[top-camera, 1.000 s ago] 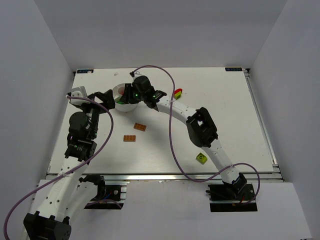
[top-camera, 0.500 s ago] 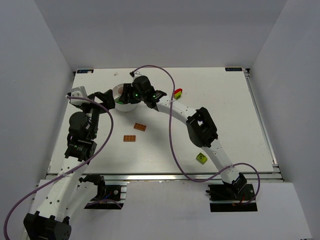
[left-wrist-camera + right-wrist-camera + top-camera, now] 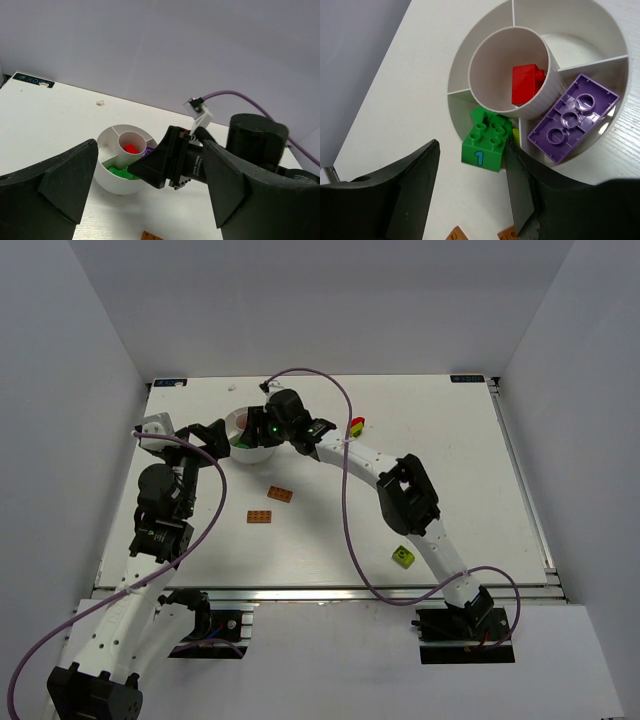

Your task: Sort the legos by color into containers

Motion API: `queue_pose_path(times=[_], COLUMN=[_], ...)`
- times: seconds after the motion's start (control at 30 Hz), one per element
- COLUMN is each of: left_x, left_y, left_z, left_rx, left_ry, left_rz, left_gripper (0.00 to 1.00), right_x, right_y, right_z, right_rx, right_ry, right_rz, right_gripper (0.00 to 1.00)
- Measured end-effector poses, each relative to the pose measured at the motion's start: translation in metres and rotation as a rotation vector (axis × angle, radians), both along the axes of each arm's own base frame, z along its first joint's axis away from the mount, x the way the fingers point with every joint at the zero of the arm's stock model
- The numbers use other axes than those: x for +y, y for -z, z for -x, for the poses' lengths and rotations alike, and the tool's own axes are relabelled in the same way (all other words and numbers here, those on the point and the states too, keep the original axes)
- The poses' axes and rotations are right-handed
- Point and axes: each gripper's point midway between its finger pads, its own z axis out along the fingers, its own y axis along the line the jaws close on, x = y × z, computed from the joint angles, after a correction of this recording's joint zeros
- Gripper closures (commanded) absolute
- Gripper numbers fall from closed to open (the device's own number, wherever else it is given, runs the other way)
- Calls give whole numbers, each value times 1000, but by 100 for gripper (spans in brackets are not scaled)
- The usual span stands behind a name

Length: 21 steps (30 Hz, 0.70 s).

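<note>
Green cube point(image 3: 482, 150) on the near-left rim of the divided dish point(image 3: 615, 45)
Your right gripper point(image 3: 471, 146) has its jaws apart either side of the cube, not clamping it. Your left gripper point(image 3: 150, 150), near the dish, gapes wide, holding nothing.

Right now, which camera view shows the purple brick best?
The right wrist view: the purple brick shows its whole studded face. The left wrist view gives only a sliver; the top view, nothing.

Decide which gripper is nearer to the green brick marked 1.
Right. The right gripper hangs directly over the green brick, one finger on either side; the left gripper sits outside the dish, farther off.
</note>
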Motion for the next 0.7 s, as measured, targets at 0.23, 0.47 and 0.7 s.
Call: queue_pose_path(times=[0.23, 0.47, 0.7], left_x=[0, -6, -34], left_y=[0, 4, 13], left_z=[0, -3, -11], left_rx=[-1, 9, 31], left_ry=[0, 30, 173], left_rz=[0, -4, -13], left_gripper=[6, 22, 79], right_x=[-32, -127, -274], right_y=[-52, -93, -68], right_z=[2, -7, -92], right_rx=[-74, -318, -391], right_ry=[11, -42, -22], right_rz=[3, 77, 231], right_gripper=[38, 11, 73])
